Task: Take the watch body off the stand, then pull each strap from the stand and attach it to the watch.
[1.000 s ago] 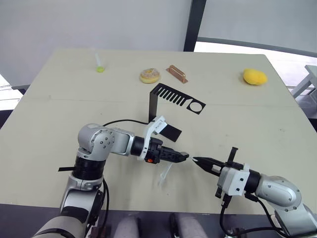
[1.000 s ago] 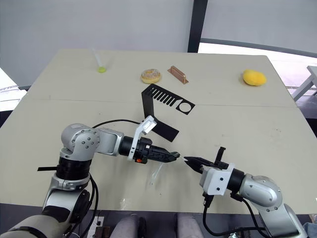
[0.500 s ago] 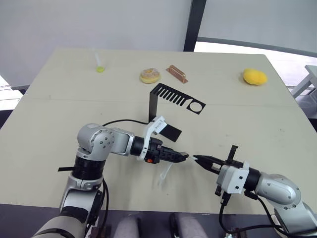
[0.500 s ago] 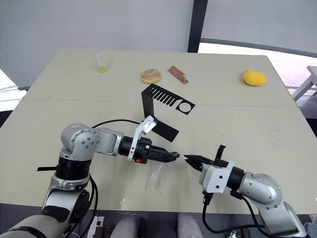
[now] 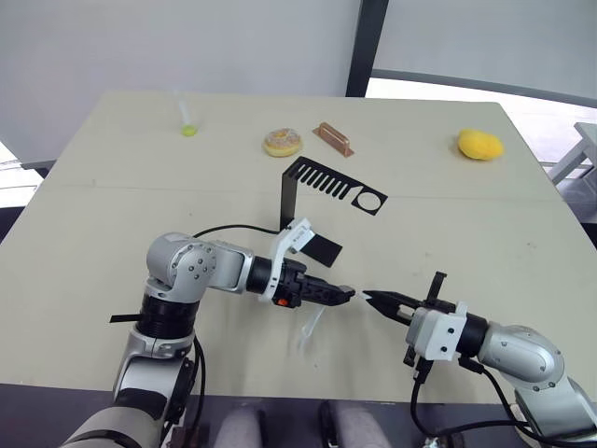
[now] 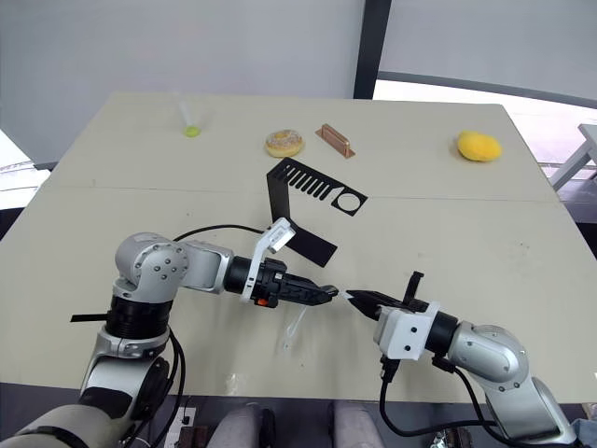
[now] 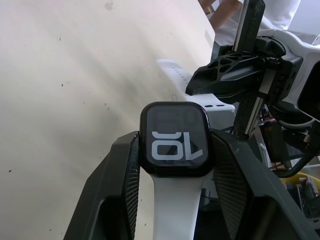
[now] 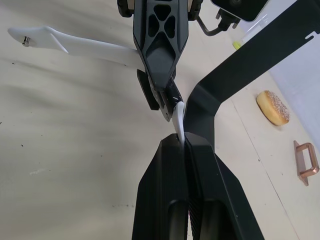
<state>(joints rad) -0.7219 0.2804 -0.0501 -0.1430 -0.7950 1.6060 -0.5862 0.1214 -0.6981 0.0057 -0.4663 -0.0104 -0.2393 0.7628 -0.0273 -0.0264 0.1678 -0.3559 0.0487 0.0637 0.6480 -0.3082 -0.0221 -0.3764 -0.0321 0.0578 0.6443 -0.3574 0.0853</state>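
My left gripper [image 5: 343, 295] is shut on the watch body [image 7: 175, 137], a small black case whose screen shows light digits. One white strap [image 5: 312, 328] is joined to the watch and hangs from it toward the table. Facing it, tip to tip, my right gripper [image 5: 370, 299] is shut on the other white strap [image 8: 178, 120]. That strap's end pokes out past the fingertips and sits right at the watch's free edge. The black stand [image 5: 324, 181] is on the table just behind the left gripper, with nothing in its comb slots or ring hole.
At the far side of the table lie a donut [image 5: 282, 142], a brown block [image 5: 332, 138], a yellow lump [image 5: 479, 144] and a clear tube with a green tip [image 5: 187, 119]. A black cable [image 5: 224, 229] loops behind my left arm.
My right gripper has edged slightly toward the left gripper, bringing its strap end closer to the watch. The left arm has stayed put.
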